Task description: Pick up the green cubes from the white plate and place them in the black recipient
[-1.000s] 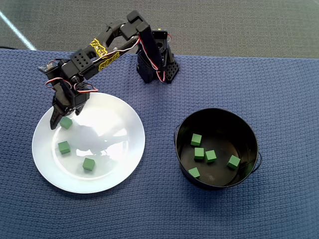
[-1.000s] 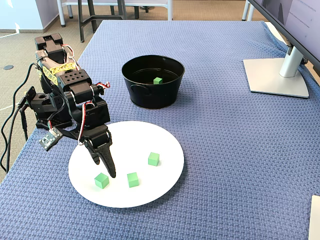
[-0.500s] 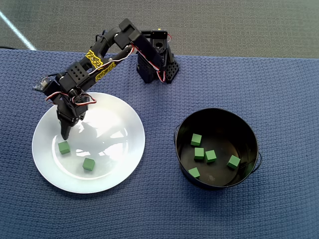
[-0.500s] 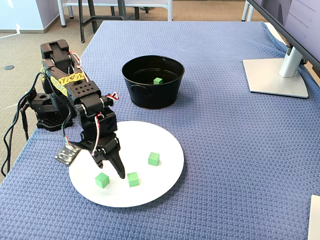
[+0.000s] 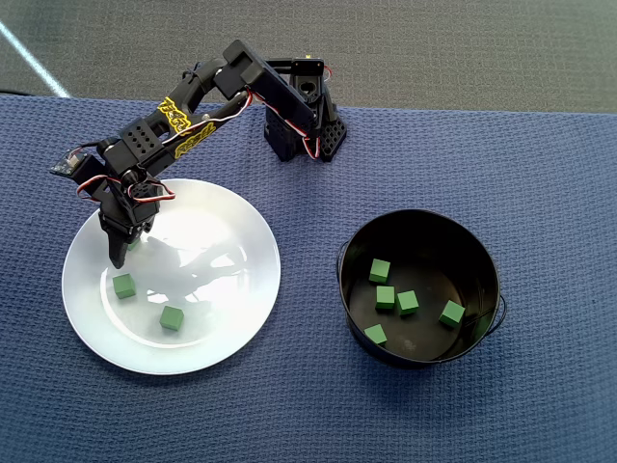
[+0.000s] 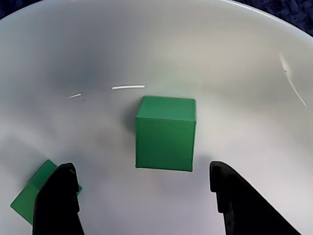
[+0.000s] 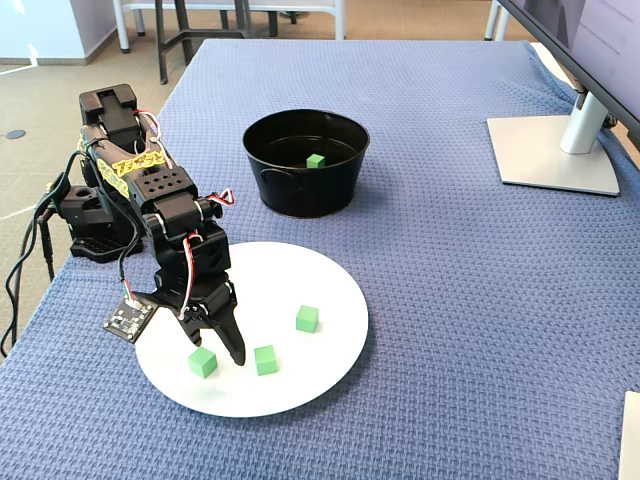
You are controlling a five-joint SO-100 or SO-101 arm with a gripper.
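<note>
Right now the end effector hangs low over the white plate, its two dark fingers spread apart with nothing between them. In the wrist view a green cube sits on the plate just ahead of the gap between the fingers, touching neither one, and a second cube peeks out partly hidden behind the finger on the left of that view.

From overhead, the arm reaches from its base at the top of the picture down to the plate's upper left part. Three cubes lie on the plate: one mostly hidden beneath the end effector, one just below it, and one further toward the plate's lower middle. The fixed view shows the same three, well apart from one another.

To the right in the overhead view, well apart from the plate, stands the black recipient, and five green cubes rest on its shiny bottom. Both containers sit on a tabletop covered with blue woven cloth. A monitor stand rests on the cloth in the fixed view.
</note>
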